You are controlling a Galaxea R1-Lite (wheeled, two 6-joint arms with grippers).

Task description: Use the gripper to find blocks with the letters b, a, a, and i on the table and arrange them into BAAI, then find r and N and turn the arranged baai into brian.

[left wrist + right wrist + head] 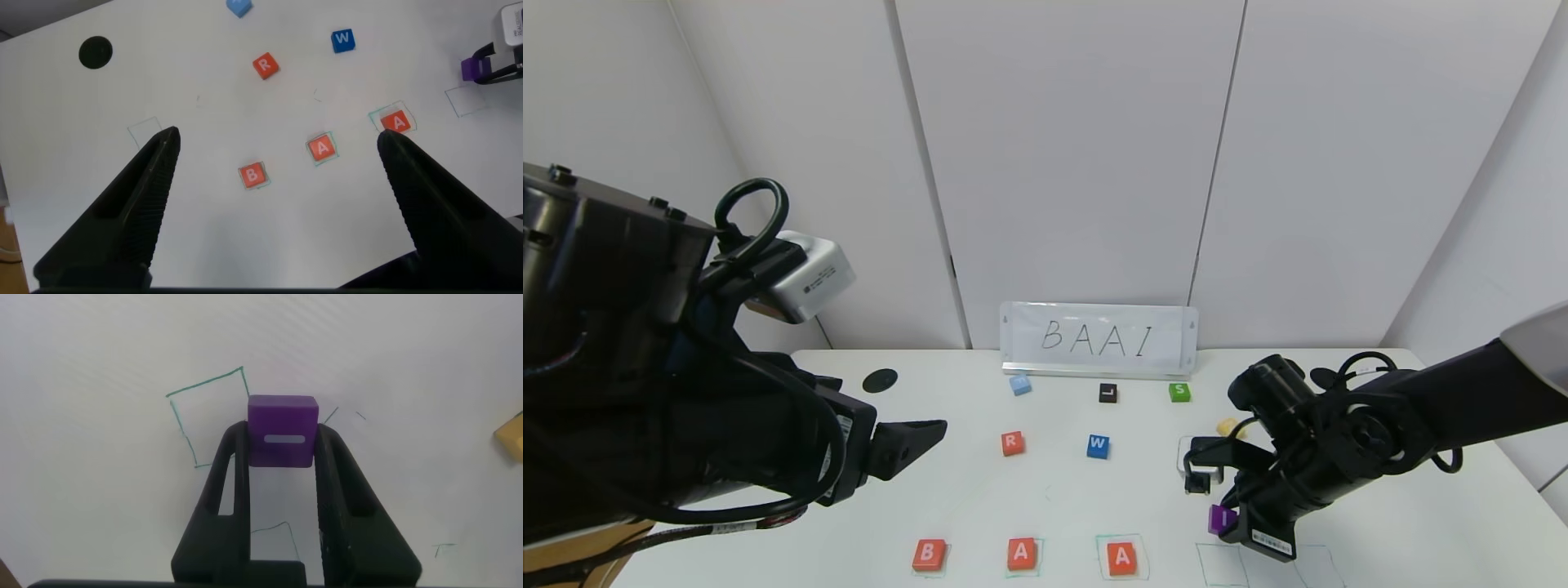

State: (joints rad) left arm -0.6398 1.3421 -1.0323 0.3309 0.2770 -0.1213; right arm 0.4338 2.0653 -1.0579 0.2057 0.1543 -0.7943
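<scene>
Purple I block [280,430]: held by the right gripper [1227,523], lifted off the desk [1054,506] near its front right, over the drawn green squares [1221,565]. In the right wrist view the two black fingers [233,469] press its opposite side faces, with the white I stroke showing between them.

Right fingers: clenched on the purple I block, the grip square and centred, with no tilt that I can see.

Left gripper [274,175]: hovers over the left of the desk, fingers spread wide apart and holding nothing. It looks idle.

B, A, A blocks: the B [929,554], the first A [1022,554] and the second A [1122,559] lie flat in a row along the front edge, each on or beside a green outline and well apart from one another.

R block [1012,443]: flat on the desk further back, near the blue W block [1098,446], untouched.

Other letters: a light blue block [1020,384], a black L block [1107,393] and a green S block [1179,392] sit before the sign [1099,340] reading BAAI.

How it should handle: the block appears small, rigid and light, so it should need only light pressure. The faces look smooth, so an off-centre pinch could let it twist or slip.

Where to hold: on two parallel side faces at mid-height, as now, leaving the lettered face and the base free so it can sit flat.

Likely next need: lowering it level into the empty square right of the second A.
</scene>
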